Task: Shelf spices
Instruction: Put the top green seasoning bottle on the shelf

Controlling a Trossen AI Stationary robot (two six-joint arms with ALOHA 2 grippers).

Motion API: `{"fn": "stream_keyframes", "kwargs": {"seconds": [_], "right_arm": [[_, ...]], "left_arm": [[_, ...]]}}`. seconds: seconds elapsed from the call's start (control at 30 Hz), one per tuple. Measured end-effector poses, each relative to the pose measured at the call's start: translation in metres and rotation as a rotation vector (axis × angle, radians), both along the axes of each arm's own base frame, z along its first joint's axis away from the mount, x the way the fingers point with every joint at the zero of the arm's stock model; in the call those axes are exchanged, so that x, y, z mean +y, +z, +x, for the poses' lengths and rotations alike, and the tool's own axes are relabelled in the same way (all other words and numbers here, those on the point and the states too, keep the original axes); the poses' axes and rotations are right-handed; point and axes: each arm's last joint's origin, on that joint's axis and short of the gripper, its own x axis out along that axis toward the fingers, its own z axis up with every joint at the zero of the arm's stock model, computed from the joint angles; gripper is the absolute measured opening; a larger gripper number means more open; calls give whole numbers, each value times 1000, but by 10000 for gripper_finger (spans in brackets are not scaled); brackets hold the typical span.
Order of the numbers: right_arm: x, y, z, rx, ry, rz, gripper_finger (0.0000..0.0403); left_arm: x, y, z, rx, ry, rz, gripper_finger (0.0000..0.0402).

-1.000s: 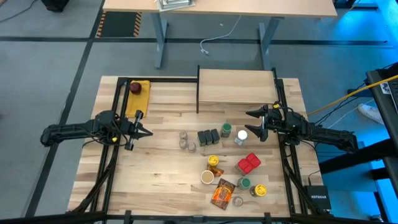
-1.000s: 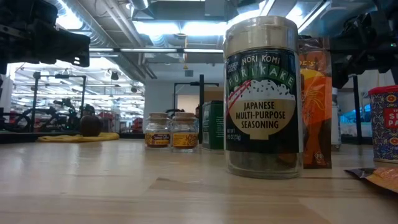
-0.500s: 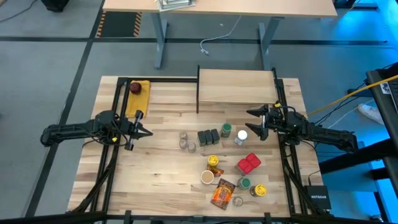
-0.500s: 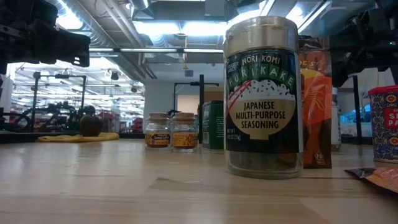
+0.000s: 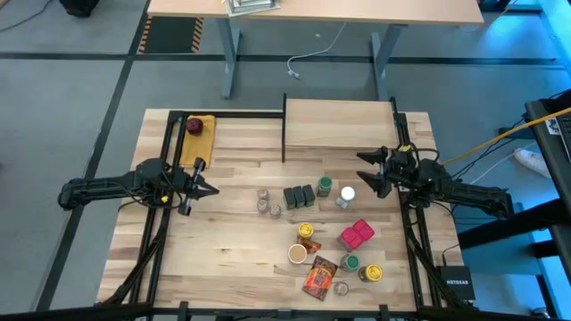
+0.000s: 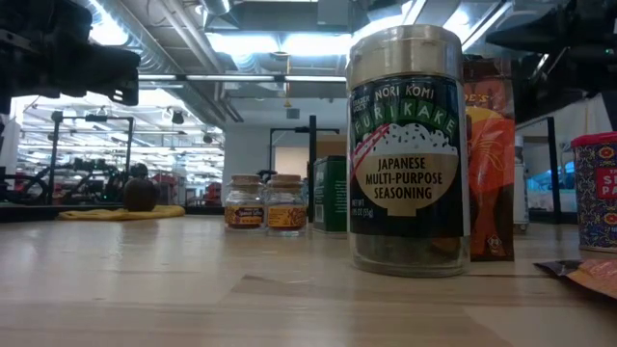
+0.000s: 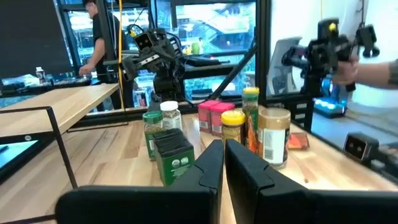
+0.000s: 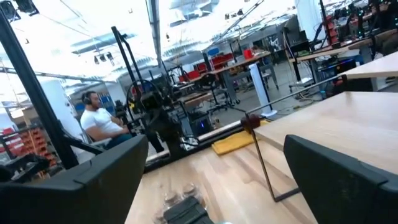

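Overhead, table-level, two wrist views share spices (image 5: 326, 234).

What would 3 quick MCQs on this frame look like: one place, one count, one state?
1. Where is the dark red round thing?
A. on the yellow pad
B. on the shelf
C. by the red boxes

2. How many dark tins stand together?
A. one
B. three
C. five

3. The right tool is:
A. shut on a jar
B. open, holding nothing
C. shut, holding nothing

Key: 1 A, it sits at the table's far left corner on the pad; 2 B, three side by side mid-table; 3 B, fingers spread, nothing between them.
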Motion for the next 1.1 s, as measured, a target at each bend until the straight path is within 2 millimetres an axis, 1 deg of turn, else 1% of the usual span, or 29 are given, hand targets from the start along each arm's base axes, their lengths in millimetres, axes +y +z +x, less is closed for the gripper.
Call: {"fn": "stream_keyframes", "kwargs": {"seconds": [0.2,0.33,0.43,0.5,0.6,0.77,0.87,0.97,1.1], "right_arm": [[0,3,0,11,4,22,383],[0,25,-2,38,-3,-7,383],[-1,37,3,143,-9,-28,383],[-2,46,9,200,-8,-32,383],[-3,62,19,268,-8,-49,383],[-7,95,39,374,-4,-83,383],[-9,114,53,390,14,-97,383],[-9,140,66,374,77,-151,383],[-12,167,83,439,91,-176,383]], "left_arm": [[1,13,-1,-119,19,-62,10],[2,17,-2,-163,62,-74,10],[3,18,-2,-187,115,-51,10],[4,22,-3,-206,151,-7,10],[4,33,-6,-248,185,47,10],[5,61,-15,-414,277,79,10],[5,73,-20,-531,279,61,10],[5,75,-20,-560,280,65,10],[6,67,-13,-455,275,54,10]]}}
